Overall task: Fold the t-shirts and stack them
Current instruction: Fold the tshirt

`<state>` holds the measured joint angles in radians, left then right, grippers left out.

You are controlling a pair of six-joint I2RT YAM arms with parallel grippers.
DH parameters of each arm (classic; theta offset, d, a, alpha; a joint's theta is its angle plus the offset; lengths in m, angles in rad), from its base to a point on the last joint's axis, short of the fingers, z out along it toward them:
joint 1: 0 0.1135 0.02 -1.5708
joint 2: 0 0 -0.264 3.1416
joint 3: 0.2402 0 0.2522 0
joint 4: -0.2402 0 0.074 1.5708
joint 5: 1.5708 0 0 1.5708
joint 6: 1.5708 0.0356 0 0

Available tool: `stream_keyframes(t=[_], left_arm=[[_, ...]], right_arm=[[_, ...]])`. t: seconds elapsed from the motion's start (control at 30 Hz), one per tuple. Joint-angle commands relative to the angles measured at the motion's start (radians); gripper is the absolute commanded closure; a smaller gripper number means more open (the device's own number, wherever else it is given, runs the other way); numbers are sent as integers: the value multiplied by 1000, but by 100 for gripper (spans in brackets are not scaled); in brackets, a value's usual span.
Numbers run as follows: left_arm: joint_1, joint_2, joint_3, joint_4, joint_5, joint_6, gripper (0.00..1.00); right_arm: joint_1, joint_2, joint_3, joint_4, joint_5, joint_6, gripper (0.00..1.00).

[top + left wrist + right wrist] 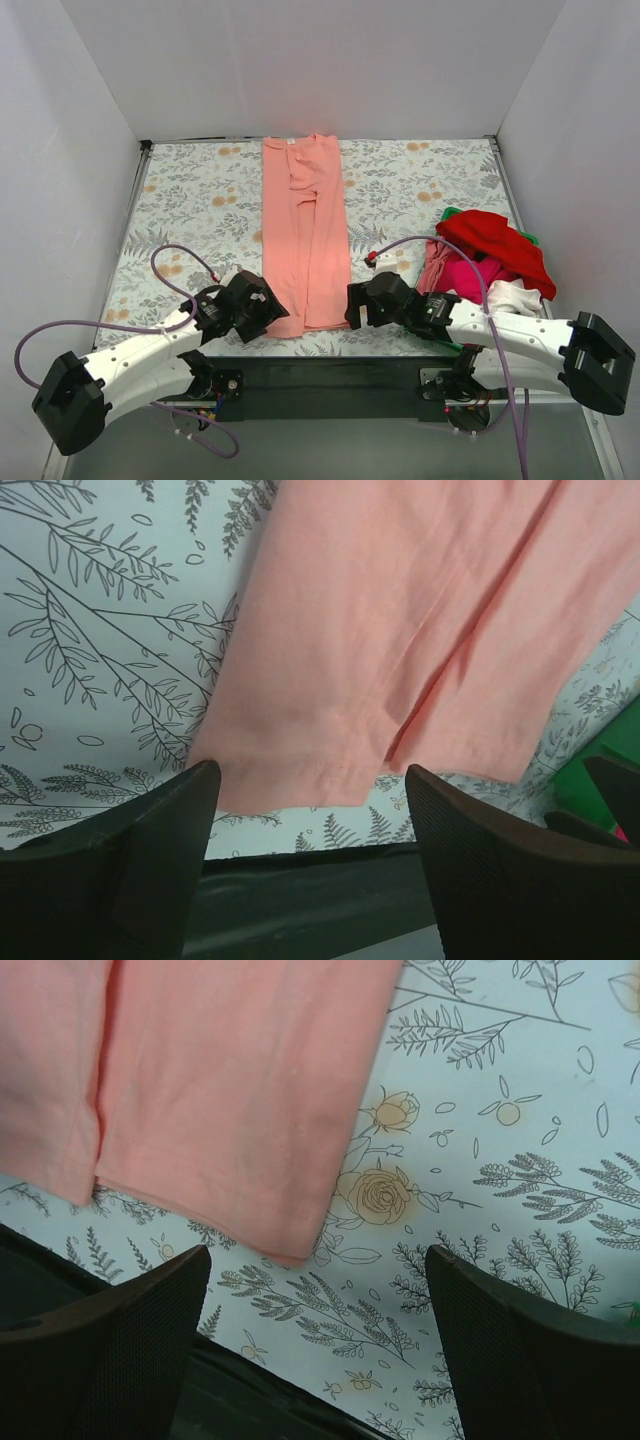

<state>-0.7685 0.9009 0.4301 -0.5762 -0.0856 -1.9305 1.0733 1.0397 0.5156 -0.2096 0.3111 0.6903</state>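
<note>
At table centre, the salmon-pink t-shirt (305,235) lies flat as 1 long narrow strip. Its sides are folded in, the collar is at the far edge and the hem is near the arm bases. The left gripper (266,310) sits at the near-left hem corner and the right gripper (352,305) at the near-right corner. Both have jaws spread wide and hold nothing.

Step in hand, judged: pinch both hem corners for the crosswise fold.
- In the left wrist view the hem corner lies at the left finger's tip, so shift that arm outward first.
- In the right wrist view the corner sits left of mid-gap, so nudge that arm toward the shirt first.
- Catch all layers, lift both corners level, carry them toward the collar and lay them down without dragging.

The red t-shirt (495,245), magenta t-shirt (470,275) and white t-shirt (515,297) wait heaped at right, over the green basket (452,213).

No readable brand, label or writing anywhere. The floral tablecloth (200,190) carries only a printed pattern.
</note>
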Motion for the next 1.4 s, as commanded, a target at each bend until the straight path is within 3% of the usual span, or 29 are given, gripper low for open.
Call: stream_keyframes(t=[0.0, 0.2, 0.73, 1.17, 1.37], left_arm=[[-8, 9, -17, -33, -6, -28, 28], [-9, 12, -11, -109, -51, -47, 37], [-11, 16, 93, -223, -85, -10, 39], [-11, 84, 0, -145, -40, -21, 60], [-11, 122, -36, -110, -39, -28, 81]], right_arm=[[-1, 48, 53, 21, -43, 17, 6], [-3, 106, 61, 22, -66, 34, 9], [-3, 120, 24, 50, -106, 61, 12], [-1, 192, 38, 68, -90, 94, 19], [-3, 233, 43, 99, -107, 103, 28]])
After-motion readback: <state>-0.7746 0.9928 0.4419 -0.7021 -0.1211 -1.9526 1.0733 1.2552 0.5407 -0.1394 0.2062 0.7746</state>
